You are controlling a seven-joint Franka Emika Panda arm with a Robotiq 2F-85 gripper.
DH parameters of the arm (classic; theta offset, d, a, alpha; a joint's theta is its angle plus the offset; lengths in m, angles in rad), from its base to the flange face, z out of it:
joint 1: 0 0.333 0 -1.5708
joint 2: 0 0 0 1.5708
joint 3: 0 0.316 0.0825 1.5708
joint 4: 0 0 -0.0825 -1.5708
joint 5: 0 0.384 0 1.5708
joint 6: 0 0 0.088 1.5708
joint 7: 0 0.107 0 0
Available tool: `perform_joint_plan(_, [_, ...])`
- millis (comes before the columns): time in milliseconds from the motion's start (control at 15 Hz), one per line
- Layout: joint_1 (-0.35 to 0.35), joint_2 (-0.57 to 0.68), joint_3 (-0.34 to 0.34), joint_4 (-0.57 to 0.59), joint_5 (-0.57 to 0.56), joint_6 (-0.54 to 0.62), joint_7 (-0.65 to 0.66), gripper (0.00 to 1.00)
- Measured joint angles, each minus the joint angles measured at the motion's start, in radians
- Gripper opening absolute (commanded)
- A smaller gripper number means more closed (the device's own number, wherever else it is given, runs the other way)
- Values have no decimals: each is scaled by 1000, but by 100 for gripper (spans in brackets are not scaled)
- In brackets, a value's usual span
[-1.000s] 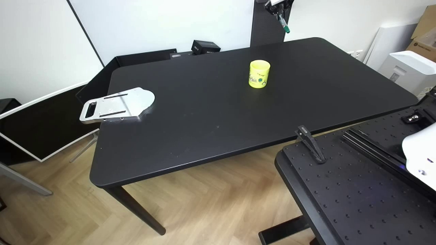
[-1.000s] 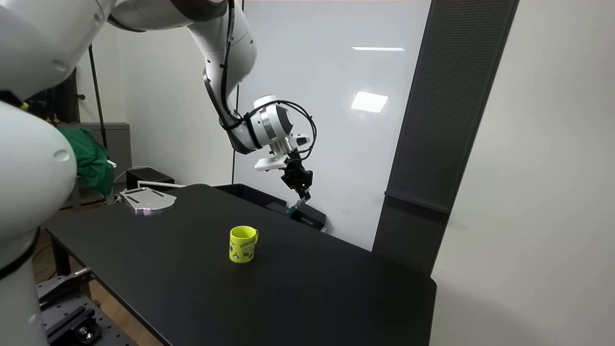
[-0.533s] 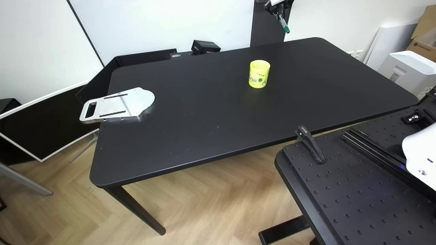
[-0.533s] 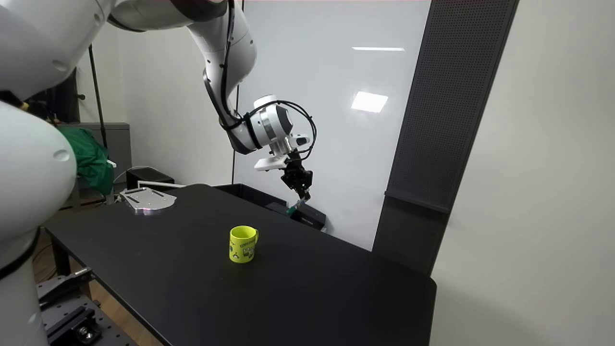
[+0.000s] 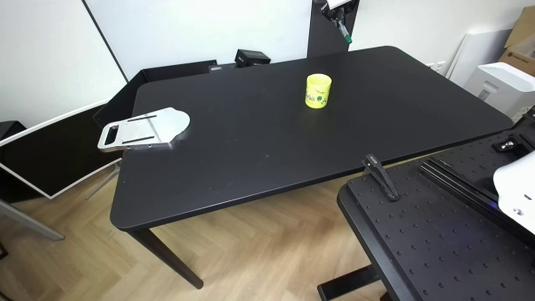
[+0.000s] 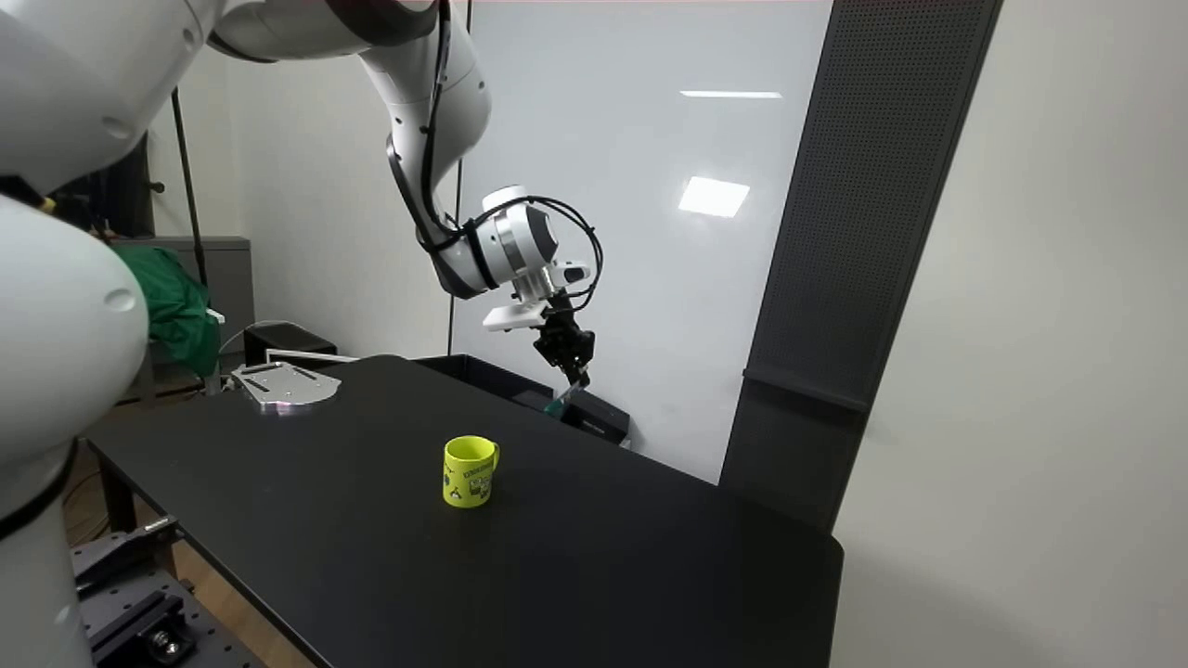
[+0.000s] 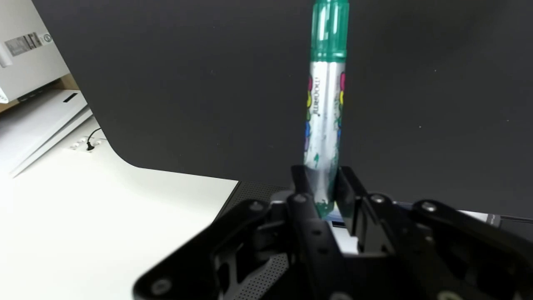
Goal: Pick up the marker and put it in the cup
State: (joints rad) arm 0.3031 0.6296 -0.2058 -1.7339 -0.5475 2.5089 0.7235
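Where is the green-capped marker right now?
In the wrist view, right of centre: the marker is held in the gripper, with the black table behind it.

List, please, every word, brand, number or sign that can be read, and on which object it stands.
"monami", slightly blurred: on the marker.
Yellow cup, print: too small to read.
Black box, print: too small.
Cardboard box, print: too small.
White unit, sticker: too small.
Grey label, wrist view's upper left: too blurred.
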Motion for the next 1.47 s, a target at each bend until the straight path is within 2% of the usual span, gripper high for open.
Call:
perform_joint_plan(467, [13,3,36,-6,0,0,-27,5])
perform_joint_plan(1067, [81,33,85,-8,3,4,-50,5])
perform_joint_plan(1467, [82,46,94,-17,38,57,-85,5])
